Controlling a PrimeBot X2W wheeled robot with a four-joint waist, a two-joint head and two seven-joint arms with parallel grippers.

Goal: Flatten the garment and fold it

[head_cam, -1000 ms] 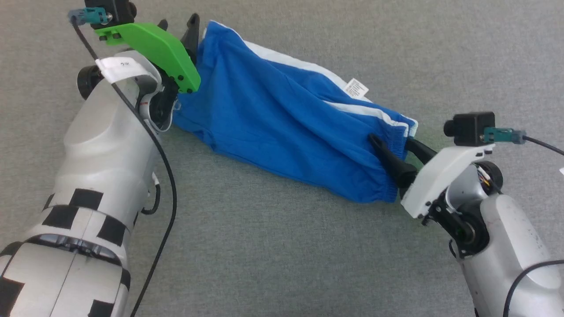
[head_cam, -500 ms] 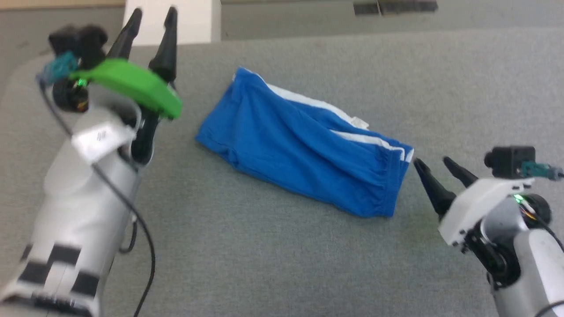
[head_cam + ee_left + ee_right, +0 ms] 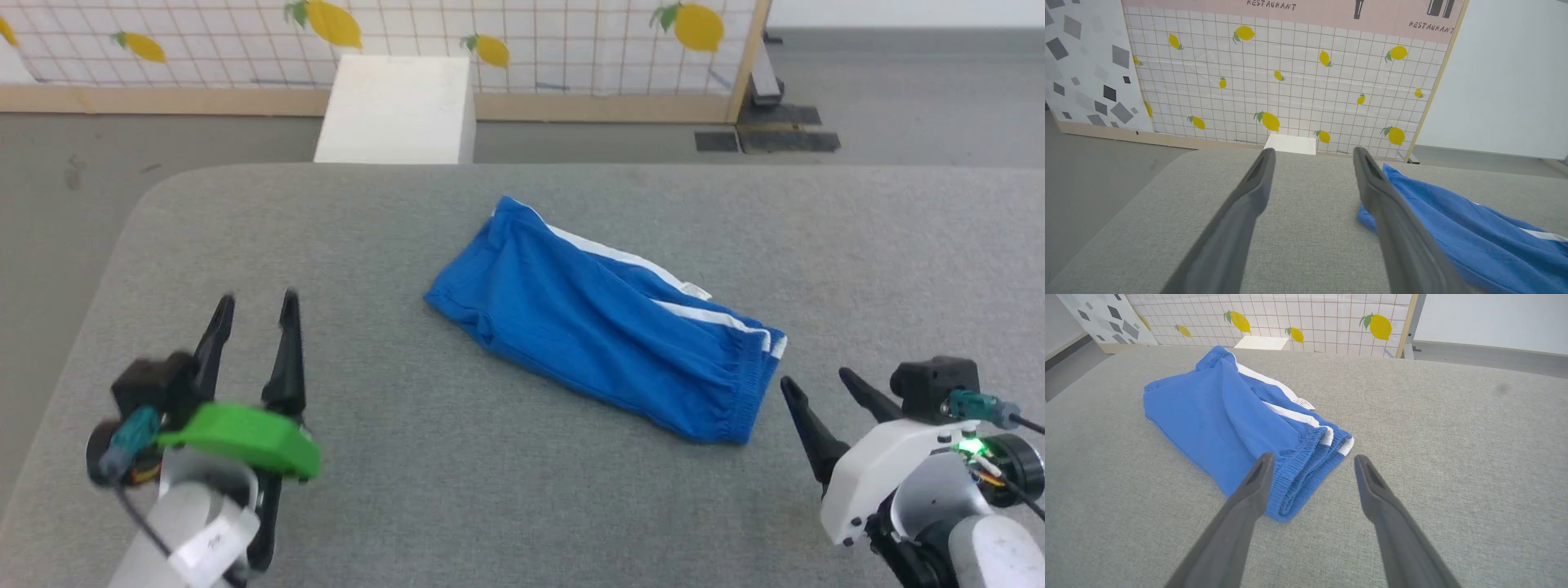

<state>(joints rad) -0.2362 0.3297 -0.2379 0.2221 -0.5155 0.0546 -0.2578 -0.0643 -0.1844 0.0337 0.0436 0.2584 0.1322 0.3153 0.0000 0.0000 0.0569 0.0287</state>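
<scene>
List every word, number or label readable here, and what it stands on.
"RESTAURANT": on the pink band above the lemon-patterned wall, left of centre.
"RESTAURANT": same band, right end.
White label on the garment: too small to read.
White tag below the left arm's green plate: blurred.

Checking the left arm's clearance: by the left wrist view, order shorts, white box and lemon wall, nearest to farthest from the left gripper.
1. Shorts, just right of the left gripper, on the table.
2. White box, ahead, past the table's edge.
3. Lemon wall, behind the box.
</scene>
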